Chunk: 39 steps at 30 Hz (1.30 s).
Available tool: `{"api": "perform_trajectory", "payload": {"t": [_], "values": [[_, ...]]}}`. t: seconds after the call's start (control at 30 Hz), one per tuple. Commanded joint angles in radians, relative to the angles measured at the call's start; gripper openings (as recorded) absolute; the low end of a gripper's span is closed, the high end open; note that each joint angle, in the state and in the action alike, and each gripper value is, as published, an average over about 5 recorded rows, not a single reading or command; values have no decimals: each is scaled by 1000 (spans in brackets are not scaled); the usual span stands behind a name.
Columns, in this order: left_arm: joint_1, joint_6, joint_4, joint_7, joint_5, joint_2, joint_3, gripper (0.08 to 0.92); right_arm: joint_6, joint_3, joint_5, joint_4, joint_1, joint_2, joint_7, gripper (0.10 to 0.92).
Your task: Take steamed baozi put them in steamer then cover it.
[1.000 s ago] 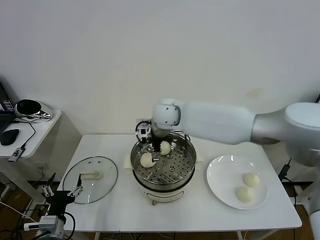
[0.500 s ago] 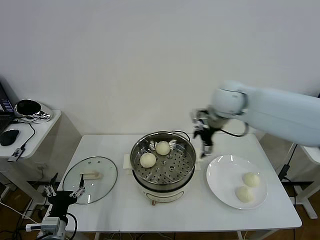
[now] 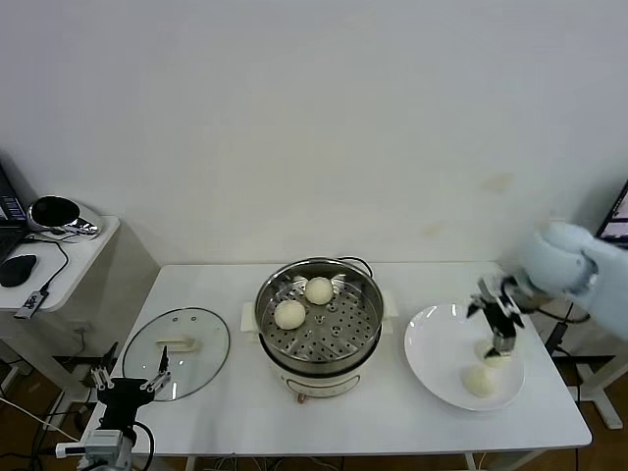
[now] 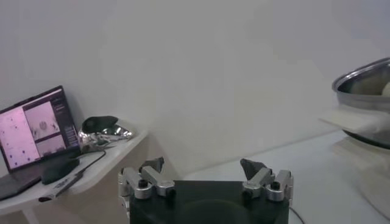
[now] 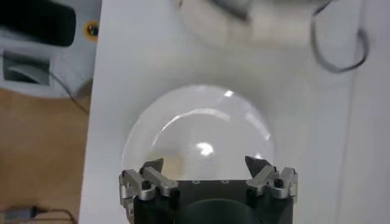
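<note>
Two baozi (image 3: 479,380) wait on your plate (image 3: 432,353); right gripper (image 3: 502,334), jaws apart, may dent one by descending off-centre

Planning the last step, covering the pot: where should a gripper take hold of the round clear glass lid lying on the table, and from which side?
Best taken by the white oblong handle at the centre of the round clear glass lid, from straight above, fingers across the handle's short width. The lid lies flat on the white table, so its metal rim gives little purchase, and the handle is the only raised part.
</note>
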Motion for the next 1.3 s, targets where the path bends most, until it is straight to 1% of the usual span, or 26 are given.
{"api": "perform_trajectory", "payload": {"t": [0.03,0.37,0.93,1.07,1.3], "values": [[7,-1,-1,-1,3,-2,-5,823,66,284,-141,-41,-374,-62,-8,823],[16,-2,-4,-3,3,-7,-20,823,80,416,-181,-128,-525,28,68,823],[18,-2,-1,-4,4,-13,-29,823,80,402,-194,-169,-545,92,82,818],[17,-3,0,-4,4,-13,-30,823,77,396,-195,-170,-541,94,85,779],[18,-3,0,-5,4,-13,-29,823,73,396,-198,-170,-546,95,85,656]]}}
